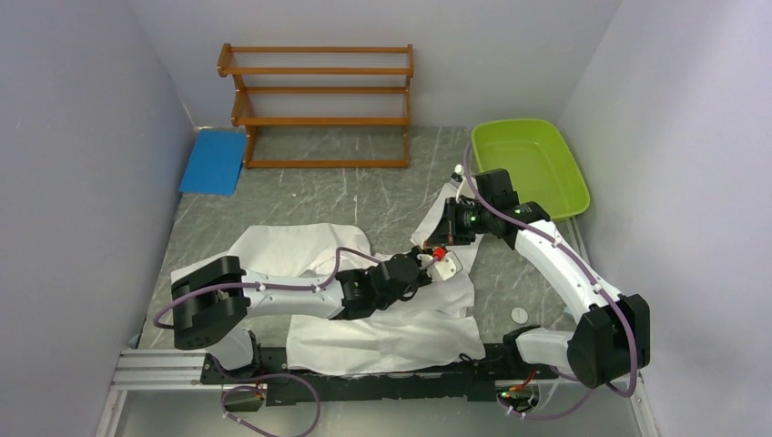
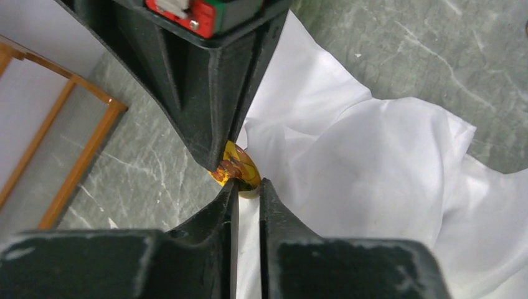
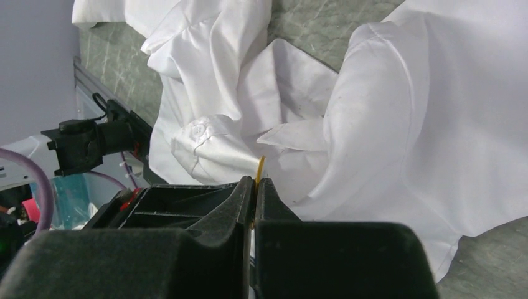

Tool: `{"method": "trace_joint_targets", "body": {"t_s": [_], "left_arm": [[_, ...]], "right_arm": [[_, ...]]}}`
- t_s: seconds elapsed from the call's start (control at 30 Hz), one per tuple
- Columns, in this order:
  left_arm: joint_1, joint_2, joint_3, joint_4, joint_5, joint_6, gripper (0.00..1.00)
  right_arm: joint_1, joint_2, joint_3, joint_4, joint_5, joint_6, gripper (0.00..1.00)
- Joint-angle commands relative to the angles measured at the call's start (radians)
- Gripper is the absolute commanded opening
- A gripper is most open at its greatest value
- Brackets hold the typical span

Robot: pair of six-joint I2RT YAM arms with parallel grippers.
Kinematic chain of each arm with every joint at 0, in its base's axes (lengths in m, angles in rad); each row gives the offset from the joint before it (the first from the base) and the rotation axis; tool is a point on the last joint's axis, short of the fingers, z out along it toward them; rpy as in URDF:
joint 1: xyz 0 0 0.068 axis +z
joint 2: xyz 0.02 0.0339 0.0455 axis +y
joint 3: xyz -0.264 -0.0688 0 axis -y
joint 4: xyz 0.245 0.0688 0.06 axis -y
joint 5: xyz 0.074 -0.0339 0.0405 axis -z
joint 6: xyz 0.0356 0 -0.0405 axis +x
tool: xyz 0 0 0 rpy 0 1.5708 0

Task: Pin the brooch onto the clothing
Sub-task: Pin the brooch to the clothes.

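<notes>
Where the two arms meet, right of centre in the top view, items as follows.

Brooch [image 2: 235, 167]: small, yellow-orange, glossy. It sits at the middle of the left wrist view, at the edge of the cloth, pinched edge-on in the tips of the right gripper [image 3: 255, 182], whose jaws are closed tight on it.

Left gripper [image 2: 249, 187]: fingers drawn almost together, tips just beside the brooch. A white strip shows in the gap; whether cloth is pinched there, I cannot tell.

Clothing [image 1: 382, 328]: white shirt, crumpled, spread across the grey table [image 1: 364, 191] from lower left to the centre.

Background, upper frame: wooden rack [image 1: 319, 91], blue pad [image 1: 214, 159], green tub [image 1: 533, 155].
</notes>
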Motion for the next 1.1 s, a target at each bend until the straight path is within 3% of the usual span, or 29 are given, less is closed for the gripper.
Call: {"method": "trace_joint_targets", "body": {"t_s": [0.0,0.1,0.2,0.33,0.53,0.7,0.87,1.07], "left_arm": [[-0.006,-0.018,0.029,0.058,-0.051,0.012,0.05],[-0.008,-0.038,0.022,0.053,-0.045,-0.006,0.03],[-0.008,-0.057,0.01,0.059,-0.032,-0.035,0.03],[-0.008,-0.077,-0.006,0.065,-0.033,-0.088,0.03],[-0.008,-0.113,-0.024,0.061,-0.004,-0.145,0.03],[-0.008,-0.148,-0.025,0.028,0.014,-0.198,0.03],[-0.008,-0.163,0.001,-0.052,-0.027,-0.349,0.03],[-0.006,-0.186,0.009,-0.096,0.036,-0.417,0.03]], "right_arm": [[0.007,-0.029,0.03,0.016,-0.038,0.009,0.04],[0.007,-0.032,0.035,0.028,-0.041,0.012,0.09],[0.007,-0.036,0.04,0.041,-0.044,0.012,0.31],[0.007,-0.056,0.041,0.067,-0.031,0.02,0.5],[0.0,-0.122,0.033,0.118,0.019,0.037,0.69],[-0.013,-0.202,0.01,0.143,0.084,0.028,0.78],[-0.036,-0.295,-0.055,0.197,0.091,0.032,0.8],[-0.053,-0.408,-0.152,0.297,0.048,0.049,0.8]]}}
